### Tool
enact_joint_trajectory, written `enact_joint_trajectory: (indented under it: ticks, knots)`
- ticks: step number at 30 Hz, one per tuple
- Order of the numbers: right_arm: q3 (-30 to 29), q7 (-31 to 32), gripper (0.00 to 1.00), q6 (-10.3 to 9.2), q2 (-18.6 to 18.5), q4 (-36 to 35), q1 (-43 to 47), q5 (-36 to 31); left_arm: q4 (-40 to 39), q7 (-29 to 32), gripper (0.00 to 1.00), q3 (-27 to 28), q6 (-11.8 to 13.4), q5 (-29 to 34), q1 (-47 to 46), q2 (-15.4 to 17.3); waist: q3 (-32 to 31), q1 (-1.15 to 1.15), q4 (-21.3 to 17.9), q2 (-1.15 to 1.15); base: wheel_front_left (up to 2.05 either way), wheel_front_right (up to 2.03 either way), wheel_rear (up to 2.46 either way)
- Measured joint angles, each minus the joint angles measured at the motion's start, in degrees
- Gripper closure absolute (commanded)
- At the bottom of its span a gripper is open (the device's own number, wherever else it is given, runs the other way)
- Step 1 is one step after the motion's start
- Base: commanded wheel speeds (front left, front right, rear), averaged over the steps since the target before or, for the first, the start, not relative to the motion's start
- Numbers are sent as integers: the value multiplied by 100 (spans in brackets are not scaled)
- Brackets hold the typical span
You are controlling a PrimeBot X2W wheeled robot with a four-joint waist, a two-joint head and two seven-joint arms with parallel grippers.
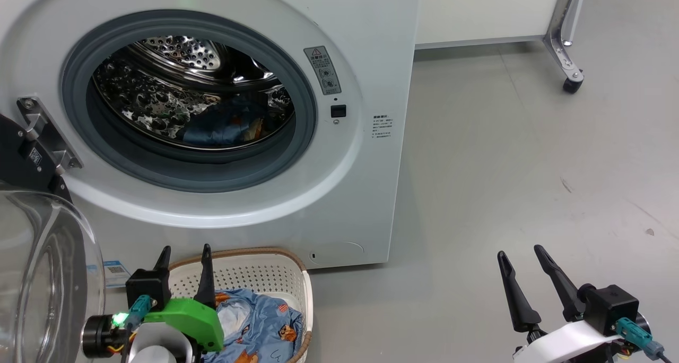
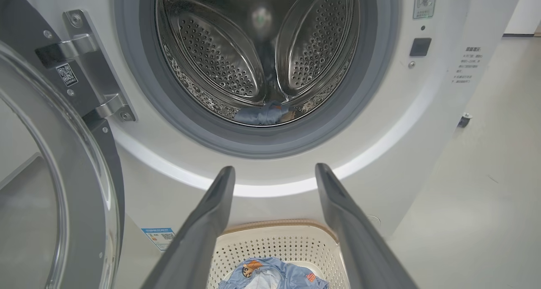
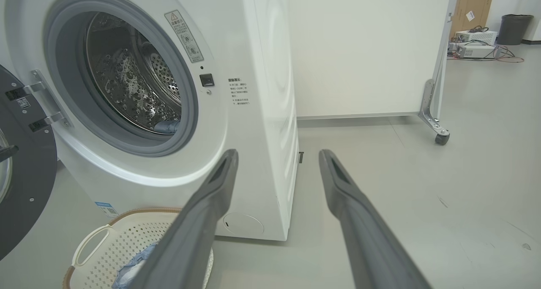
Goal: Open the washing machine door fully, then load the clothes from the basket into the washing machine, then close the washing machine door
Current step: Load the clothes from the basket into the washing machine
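The left gripper [image 1: 185,249] hangs spread wide and empty over the basket [image 1: 254,278], where the clothes [image 1: 260,320] lie. The right gripper [image 1: 520,251], equally spread, holds nothing. The washing machine door [image 1: 48,278] stands swung out.

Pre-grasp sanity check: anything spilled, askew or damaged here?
Nothing stands out. The washing machine door hangs open at the left, blue fabric lies inside the drum, and the clothes sit within the basket, none on the floor. The left gripper and right gripper are open and empty.
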Motion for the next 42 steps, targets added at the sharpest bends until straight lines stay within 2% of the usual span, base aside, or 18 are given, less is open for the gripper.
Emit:
enact_joint_trajectory:
  ticks: [8,18,42]
  knots:
    - [-26,0,0,0,-66,-30,132,-2,-800,0,0,70,194,-47,662,18,-68,0,-43,0,0,0,0]
    - [-86,0,0,0,-118,-169,226,-96,-1413,0,0,133,271,-118,1277,47,-159,0,-29,0,0,0,0]
    - [-13,0,0,0,-44,-294,349,-103,-2047,0,0,111,450,-165,1951,70,-142,0,-194,0,0,0,0]
